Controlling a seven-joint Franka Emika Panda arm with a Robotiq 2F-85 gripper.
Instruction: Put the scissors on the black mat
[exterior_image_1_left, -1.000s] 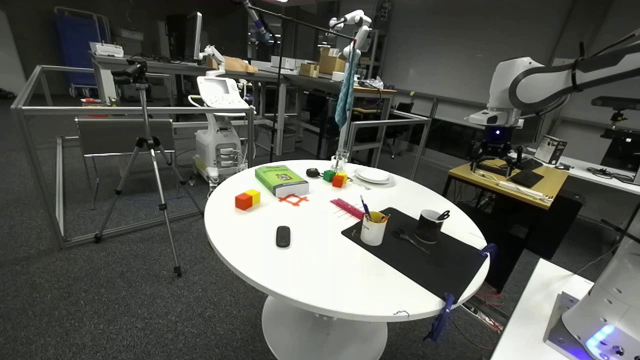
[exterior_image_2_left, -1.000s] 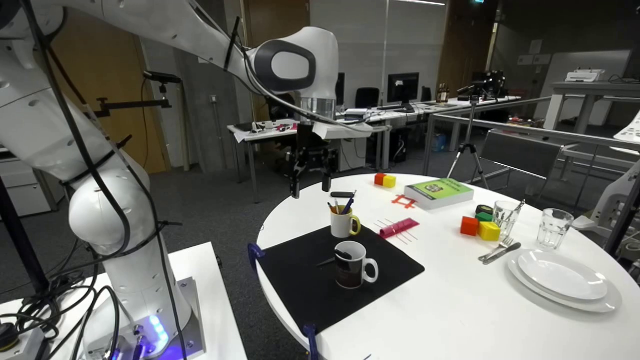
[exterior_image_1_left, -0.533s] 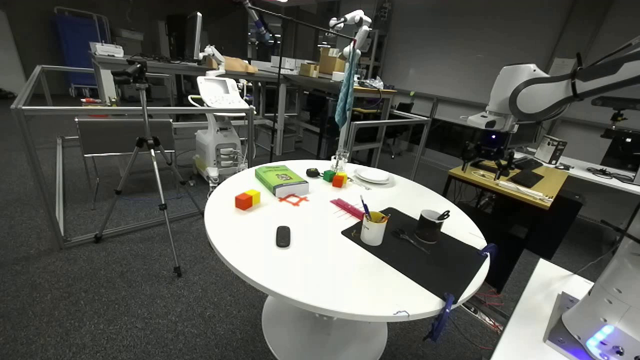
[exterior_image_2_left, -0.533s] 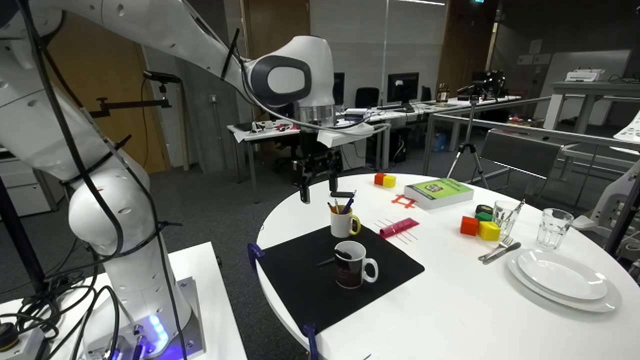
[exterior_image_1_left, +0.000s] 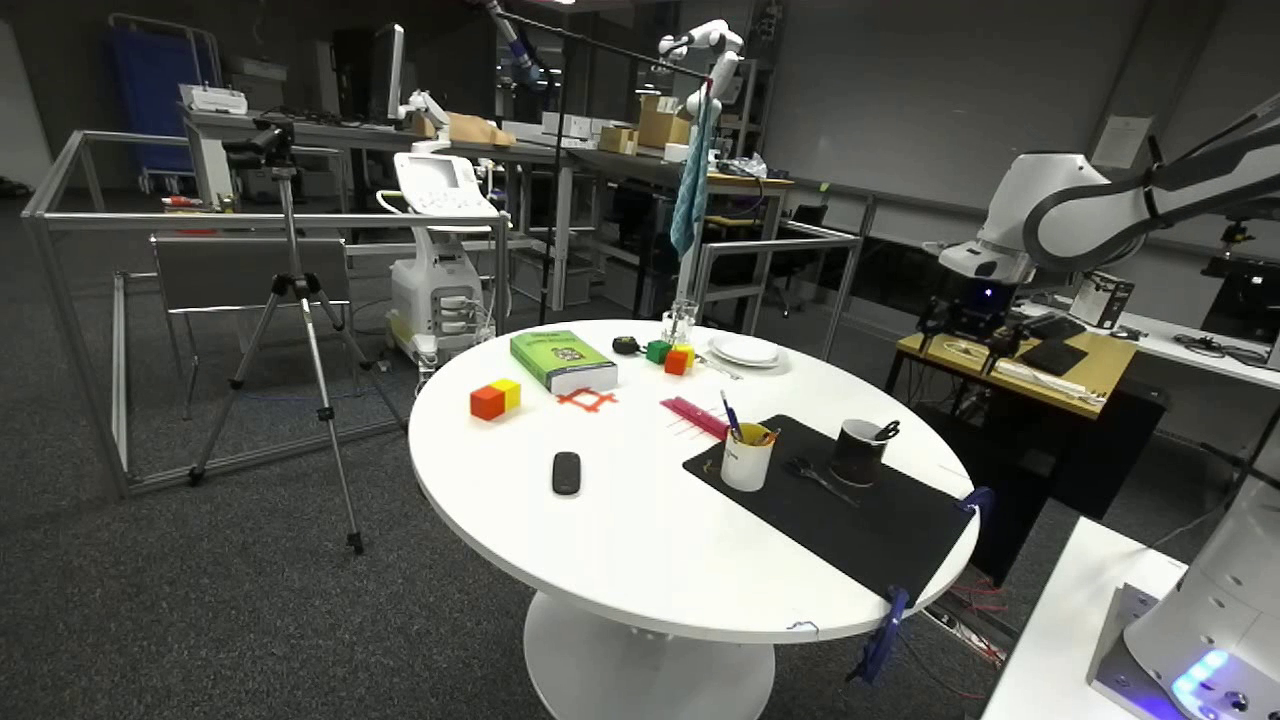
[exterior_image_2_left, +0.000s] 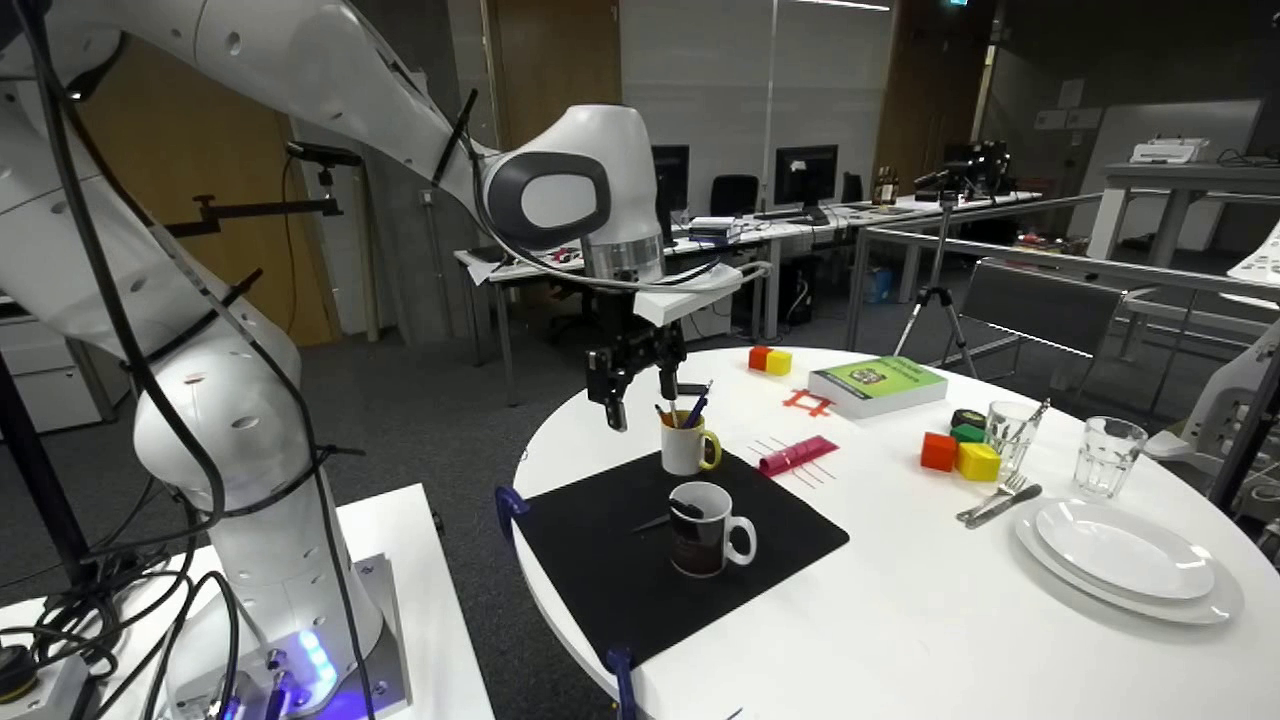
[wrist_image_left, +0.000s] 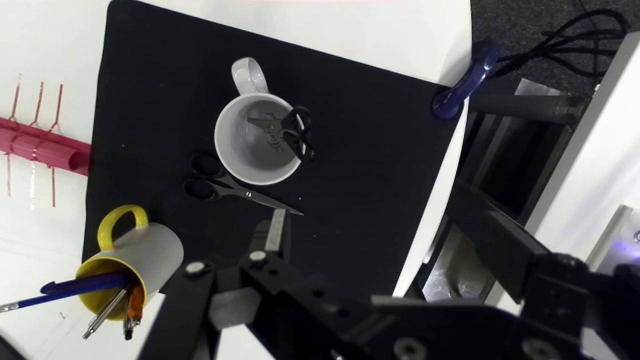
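Note:
The black mat (wrist_image_left: 360, 165) lies on the round white table, also in both exterior views (exterior_image_1_left: 850, 545) (exterior_image_2_left: 600, 560). Dark scissors (wrist_image_left: 247, 194) lie flat on the mat beside a mug (wrist_image_left: 250, 165); they also show in an exterior view (exterior_image_1_left: 828, 484). Smaller black-handled scissors (wrist_image_left: 295, 134) stand inside that mug, with handles over its rim, also visible in an exterior view (exterior_image_1_left: 888, 431). My gripper (wrist_image_left: 370, 210) is open and empty. It hangs above the table near the mat's edge, also in both exterior views (exterior_image_1_left: 957, 356) (exterior_image_2_left: 642, 402).
A white and yellow mug (wrist_image_left: 160, 252) with pens stands at the mat's edge. Blue clamps (wrist_image_left: 467, 82) hold the mat at the table edge. A pink holder (exterior_image_2_left: 797, 455), black remote (exterior_image_1_left: 566, 473), green book (exterior_image_2_left: 880, 385), colored blocks (exterior_image_2_left: 978, 462), glasses (exterior_image_2_left: 1108, 455) and plates (exterior_image_2_left: 1125, 550) stand farther off.
My gripper has moved down and tilted, shifting left in an exterior view and slightly right in an exterior view, staying open. The objects on the table have not moved.

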